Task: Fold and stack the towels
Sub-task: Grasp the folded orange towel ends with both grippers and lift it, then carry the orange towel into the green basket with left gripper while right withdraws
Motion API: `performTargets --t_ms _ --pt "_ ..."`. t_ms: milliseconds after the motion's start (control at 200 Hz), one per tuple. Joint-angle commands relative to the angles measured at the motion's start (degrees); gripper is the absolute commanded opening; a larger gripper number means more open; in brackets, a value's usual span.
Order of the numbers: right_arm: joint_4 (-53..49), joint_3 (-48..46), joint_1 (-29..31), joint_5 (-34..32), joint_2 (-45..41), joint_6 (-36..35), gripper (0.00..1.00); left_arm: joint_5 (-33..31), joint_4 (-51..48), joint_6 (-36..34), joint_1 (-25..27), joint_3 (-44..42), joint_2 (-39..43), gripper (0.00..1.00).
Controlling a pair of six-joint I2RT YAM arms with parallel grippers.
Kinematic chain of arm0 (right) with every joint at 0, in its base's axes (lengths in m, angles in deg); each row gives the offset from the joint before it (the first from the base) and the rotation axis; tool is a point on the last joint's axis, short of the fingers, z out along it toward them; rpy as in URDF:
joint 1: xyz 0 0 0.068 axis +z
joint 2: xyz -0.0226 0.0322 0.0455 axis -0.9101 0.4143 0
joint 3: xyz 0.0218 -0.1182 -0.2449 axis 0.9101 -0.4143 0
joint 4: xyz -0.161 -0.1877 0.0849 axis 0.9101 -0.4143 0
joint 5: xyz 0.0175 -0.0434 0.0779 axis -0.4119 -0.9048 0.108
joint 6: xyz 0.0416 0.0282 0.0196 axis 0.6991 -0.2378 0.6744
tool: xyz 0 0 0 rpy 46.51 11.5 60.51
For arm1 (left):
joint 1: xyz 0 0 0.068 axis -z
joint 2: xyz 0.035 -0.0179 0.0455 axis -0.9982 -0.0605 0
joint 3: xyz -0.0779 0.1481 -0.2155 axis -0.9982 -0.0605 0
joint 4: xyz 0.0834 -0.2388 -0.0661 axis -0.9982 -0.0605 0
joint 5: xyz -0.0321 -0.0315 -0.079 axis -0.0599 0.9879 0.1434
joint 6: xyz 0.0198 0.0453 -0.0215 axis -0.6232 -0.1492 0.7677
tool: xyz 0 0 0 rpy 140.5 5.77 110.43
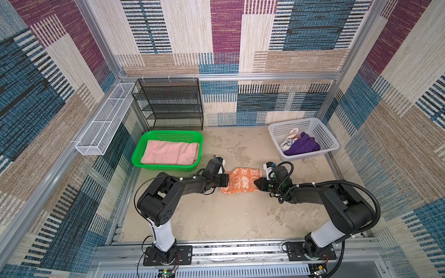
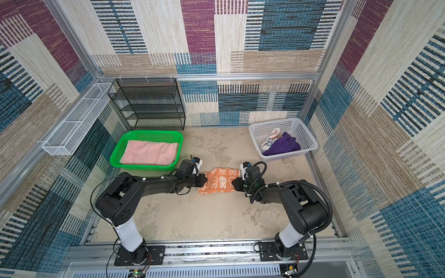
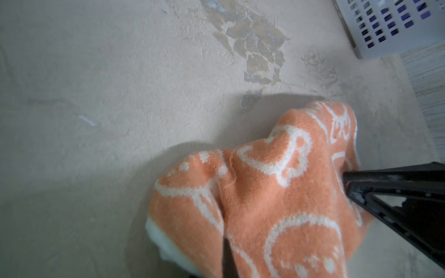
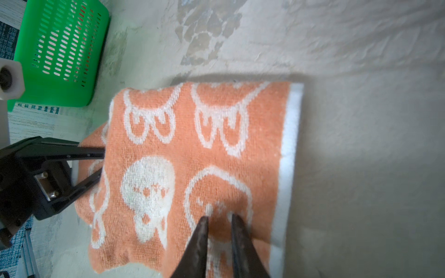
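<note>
Landmark: the green basket (image 1: 168,133) is taken as the reference for every place below.
Orange towel: the orange towel (image 1: 242,183), patterned with white cartoon faces, is laid on the table (image 1: 216,216) just to the right of the green basket and a little nearer the arm bases. It is folded over, and a white border is shown along one edge.
Left claw: the left claw (image 1: 226,180) is closed on the towel end nearest the green basket. The cloth is bunched and lifted there.
Right claw: the right claw (image 1: 257,183) is set at the towel end away from the green basket. Its fingers (image 4: 201,240) are drawn in to a narrow gap, and no cloth is pinched between them.
Pink towel: the pink towel (image 1: 169,152) is laid folded inside the green basket.
Other towels: the purple towel (image 1: 303,145) and the lettered towel (image 1: 290,139) are heaped unfolded in the white basket (image 1: 332,142), well to the right of the green basket.
</note>
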Motion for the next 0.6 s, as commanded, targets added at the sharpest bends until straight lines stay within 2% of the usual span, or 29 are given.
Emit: performTargets --t_ms 0,90,351,591 --pt "-0.9 0.2 0.2 -0.2 0.0 -0.1 0.22 0.3 -7.6 0.0 0.0 1.4 -0.1 0.0" --pt "-1.3 0.1 0.1 -1.4 -1.2 -0.8 0.28 -2.3 -11.5 -1.7 0.0 3.5 1.2 0.0" --pt "-4.7 -0.1 0.0 -8.5 -7.7 -3.2 0.57 -12.2 -28.2 -8.1 0.0 14.0 4.0 0.0" --pt "-6.6 -2.5 0.0 -15.3 -15.8 -4.2 0.79 -21.6 -43.1 -14.4 -0.7 26.0 3.8 0.0"
